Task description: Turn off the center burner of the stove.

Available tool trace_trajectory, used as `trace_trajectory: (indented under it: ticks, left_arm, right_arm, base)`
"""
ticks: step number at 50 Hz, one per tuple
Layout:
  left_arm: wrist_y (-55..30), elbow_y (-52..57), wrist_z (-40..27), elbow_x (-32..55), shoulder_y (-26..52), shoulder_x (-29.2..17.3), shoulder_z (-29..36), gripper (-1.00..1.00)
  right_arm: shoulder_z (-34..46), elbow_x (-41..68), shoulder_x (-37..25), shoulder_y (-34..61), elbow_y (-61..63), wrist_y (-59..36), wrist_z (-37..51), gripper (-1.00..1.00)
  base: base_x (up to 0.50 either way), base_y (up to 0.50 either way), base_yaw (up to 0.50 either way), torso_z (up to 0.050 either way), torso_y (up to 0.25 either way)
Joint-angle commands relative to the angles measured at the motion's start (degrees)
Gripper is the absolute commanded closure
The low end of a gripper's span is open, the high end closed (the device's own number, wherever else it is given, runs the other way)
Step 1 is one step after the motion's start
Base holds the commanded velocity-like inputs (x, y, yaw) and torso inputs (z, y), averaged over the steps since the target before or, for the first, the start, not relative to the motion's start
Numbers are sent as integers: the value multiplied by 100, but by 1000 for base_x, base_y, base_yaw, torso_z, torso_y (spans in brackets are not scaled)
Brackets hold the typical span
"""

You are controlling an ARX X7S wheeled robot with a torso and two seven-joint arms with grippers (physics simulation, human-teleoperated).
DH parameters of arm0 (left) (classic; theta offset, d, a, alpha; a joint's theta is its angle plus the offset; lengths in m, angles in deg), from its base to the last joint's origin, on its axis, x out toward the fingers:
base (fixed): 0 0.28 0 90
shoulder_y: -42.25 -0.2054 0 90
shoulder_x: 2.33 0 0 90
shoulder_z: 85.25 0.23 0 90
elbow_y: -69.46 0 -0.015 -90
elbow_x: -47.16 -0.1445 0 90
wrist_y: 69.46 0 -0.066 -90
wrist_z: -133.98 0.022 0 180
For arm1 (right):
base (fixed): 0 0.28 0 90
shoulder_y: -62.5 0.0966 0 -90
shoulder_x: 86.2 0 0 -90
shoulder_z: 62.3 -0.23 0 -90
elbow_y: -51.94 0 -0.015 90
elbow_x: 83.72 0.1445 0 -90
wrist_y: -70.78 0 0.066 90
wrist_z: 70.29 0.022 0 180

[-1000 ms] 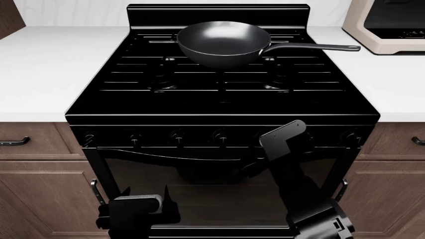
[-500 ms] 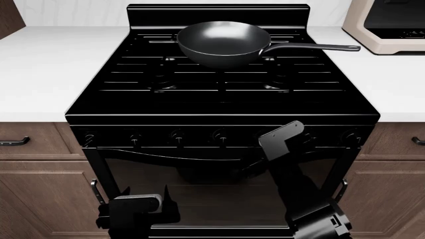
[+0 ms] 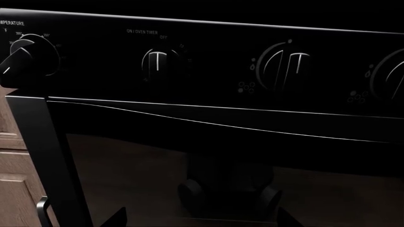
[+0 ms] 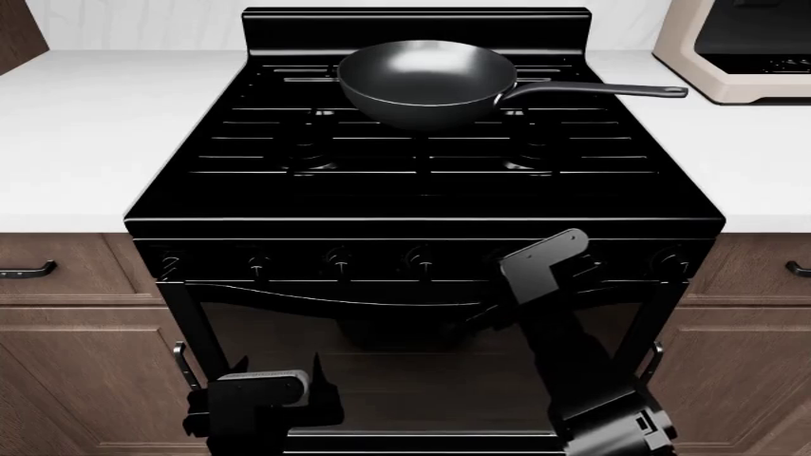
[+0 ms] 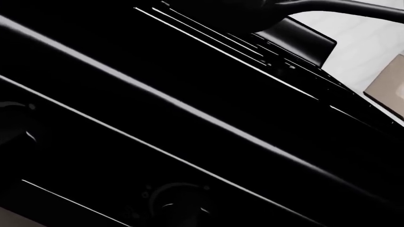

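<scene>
The glossy black stove [image 4: 419, 161] fills the middle of the head view, with a row of small knobs [image 4: 336, 261] along its front panel above the glass oven door [image 4: 380, 351]. My right gripper [image 4: 535, 268] is raised against the panel right of centre and hides the knobs there. Its fingers do not show. The right wrist view is dark, with two knobs showing faintly. My left gripper [image 4: 264, 399] hangs low before the oven door, open and empty. The left wrist view shows several knobs [image 3: 287, 71] well above its fingertips [image 3: 117, 220].
A black pan [image 4: 424, 81] sits on the back grates, its handle [image 4: 595, 91] pointing right. A beige coffee machine [image 4: 747, 47] stands on the white counter [image 4: 89, 123] at the back right. Wooden drawers [image 4: 64, 275] flank the stove.
My right wrist has shifted very slightly at the knob panel. The left arm, pan and stove have not moved.
</scene>
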Motion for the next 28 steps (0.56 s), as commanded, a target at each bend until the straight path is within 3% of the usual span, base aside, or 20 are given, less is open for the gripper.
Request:
trace_trajectory:
  ticks: [1,28]
  left_arm:
    - [10,-1,-22,26,1,-21,26,-100]
    - [24,4,-73,89,9,-65,82,-100]
  right_arm:
    - [-185,542,81,-178,447,40,-170,100]
    - [-771,1421,393,-430,321,337,-274,100]
  base:
    - [0,0,0,0,0]
    - [0,0,0,0,1]
